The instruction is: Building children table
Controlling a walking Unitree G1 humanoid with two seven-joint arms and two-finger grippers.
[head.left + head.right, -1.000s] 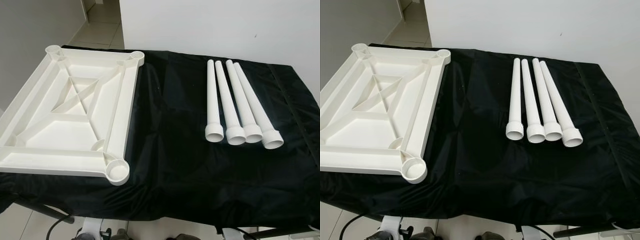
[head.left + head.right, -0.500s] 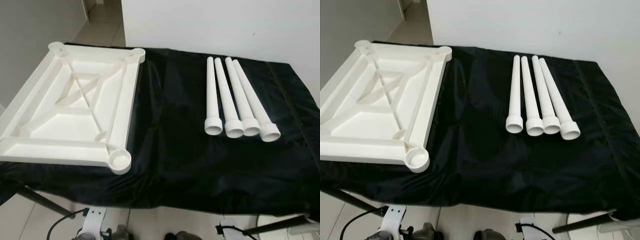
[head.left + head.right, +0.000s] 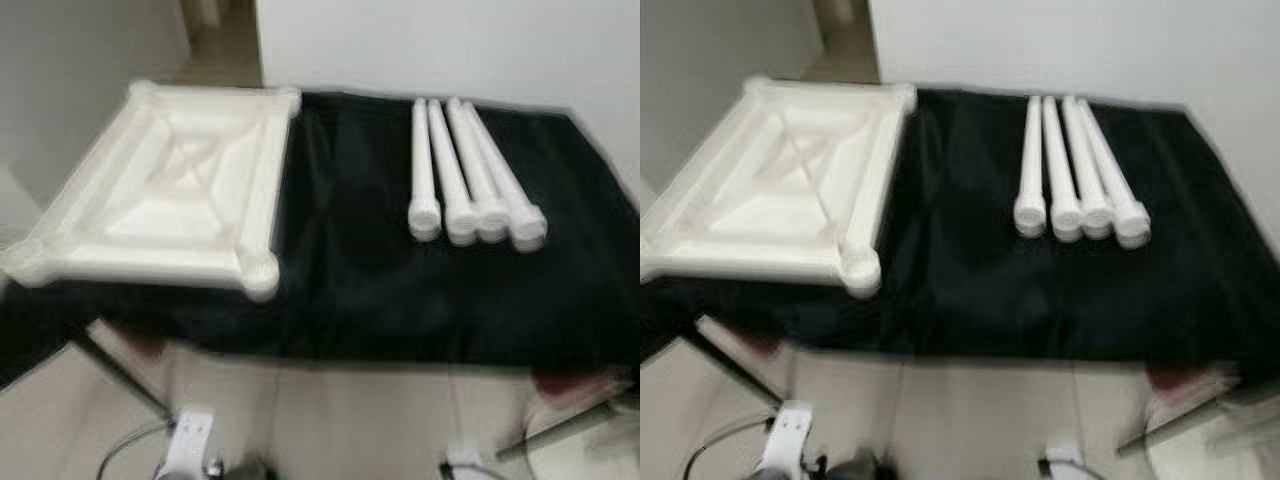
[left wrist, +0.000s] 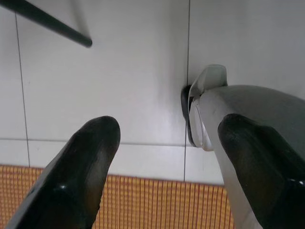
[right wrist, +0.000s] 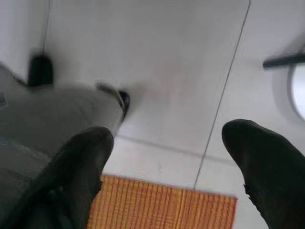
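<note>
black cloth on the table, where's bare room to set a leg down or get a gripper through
The widest bare strip of black cloth runs between the upturned white plastic tabletop and the four white plastic legs. Another bare band lies along the near edge in front of both, and a narrower one to the right of the legs. The legs themselves lie packed side by side.

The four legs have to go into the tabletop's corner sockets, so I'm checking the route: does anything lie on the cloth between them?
Nothing visible does. Only bare black cloth separates the four white legs from the upturned tabletop.
</note>
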